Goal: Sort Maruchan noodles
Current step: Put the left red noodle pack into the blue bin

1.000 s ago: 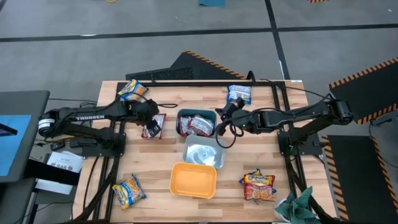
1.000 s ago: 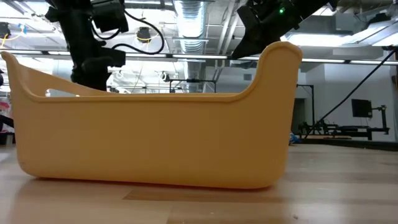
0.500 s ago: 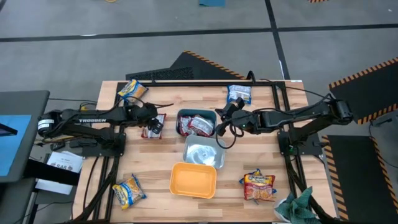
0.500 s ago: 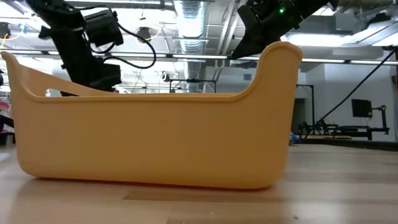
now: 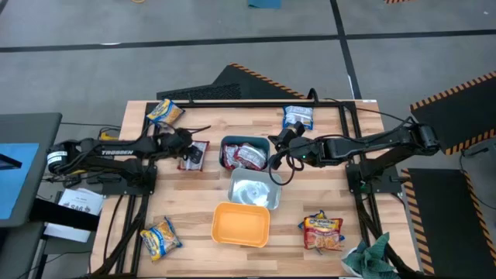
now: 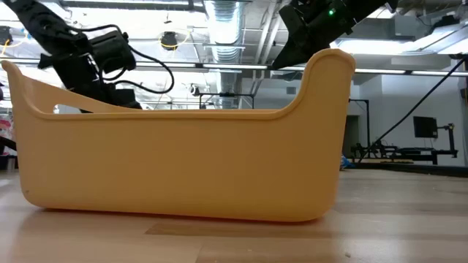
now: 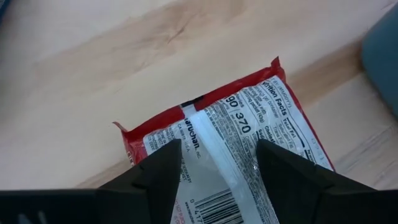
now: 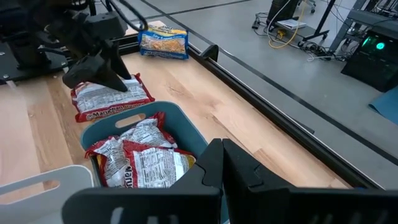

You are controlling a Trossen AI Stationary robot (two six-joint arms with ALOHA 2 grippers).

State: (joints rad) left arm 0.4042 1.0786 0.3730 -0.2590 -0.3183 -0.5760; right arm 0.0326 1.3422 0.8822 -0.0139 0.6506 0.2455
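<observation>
A red Maruchan packet point(image 5: 197, 153) point(image 7: 249, 124) lies flat, printed back up, on the wooden table just left of the teal tub point(image 5: 246, 140). My left gripper point(image 5: 188, 155) point(image 7: 217, 146) is open and slants down over the packet's near end, one finger on each side of its centre seam. Several red-silver packets point(image 8: 140, 155) lie in the teal tub. My right gripper point(image 5: 273, 151) point(image 8: 222, 158) is shut and empty, held above the tub's right rim. Other packets lie on the table: yellow point(image 5: 165, 111), yellow point(image 5: 160, 238), blue-white point(image 5: 297, 116), red-orange point(image 5: 323, 231). My left gripper stands with both open fingers point(image 7: 161, 165) over the red packet's end point(image 7: 205, 124), slanting down from the table's left. I cannot tell whether the fingertips touch the wrapper. The packet lies flat on the table.
A pale-blue tub point(image 5: 252, 191) and an orange tub point(image 5: 240, 223) point(image 6: 183, 146) stand in a row nearer than the teal one. The orange tub blocks most of the low view. A dark green cloth point(image 5: 368, 260) lies at the near right corner.
My left gripper has come down toward the red packet and rolled at the wrist. The packet has stayed where it was.
</observation>
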